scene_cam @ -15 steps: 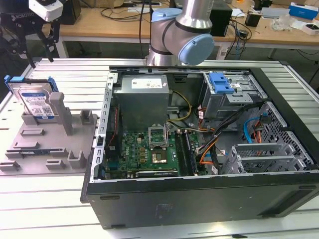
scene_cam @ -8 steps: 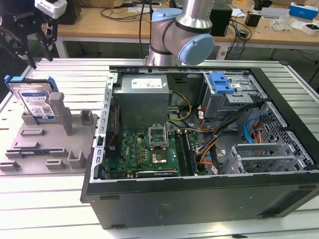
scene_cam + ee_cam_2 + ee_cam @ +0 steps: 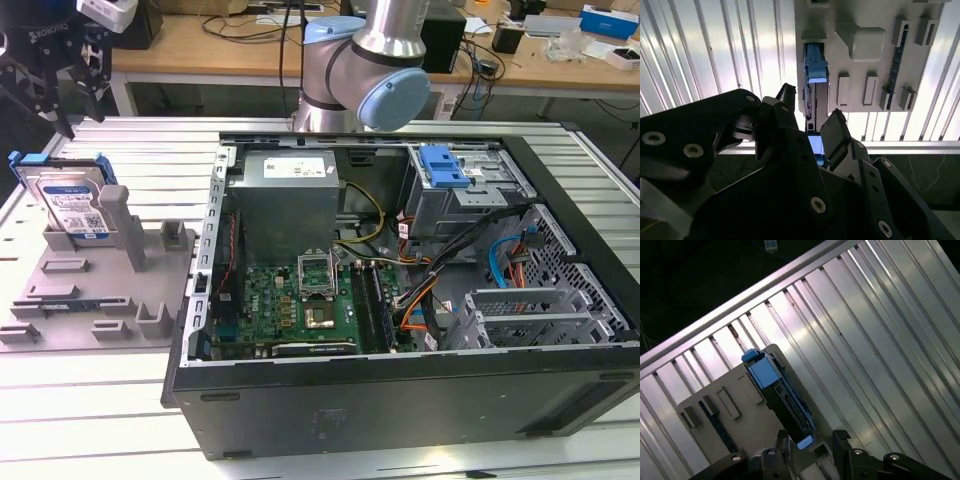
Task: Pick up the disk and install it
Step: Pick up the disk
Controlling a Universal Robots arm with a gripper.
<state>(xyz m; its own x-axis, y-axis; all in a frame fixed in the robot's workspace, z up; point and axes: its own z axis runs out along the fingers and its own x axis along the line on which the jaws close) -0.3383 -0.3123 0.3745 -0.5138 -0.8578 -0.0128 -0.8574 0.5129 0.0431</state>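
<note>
Standing on edge in the grey fixture plate (image 3: pixel 100 300), the disk (image 3: pixel 72 205) lies below the jaws, which are spread apart in line with it, not touching.

The disk (image 3: pixel 70 205) is silver with a blue frame (and a white-and-blue sticker). It stands on its edge in the grey plate (image 3: pixel 100 295).

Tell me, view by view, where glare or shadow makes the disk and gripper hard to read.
Exterior view: even light, disk plainly lit, computer case shaded in its depths. Second wrist view: strong glare off the ribbed table, gripper a dark backlit mass, disk's blue frame glowing. First wrist view: bright streaks along the table's ribs, darkness beyond its edge.
</note>
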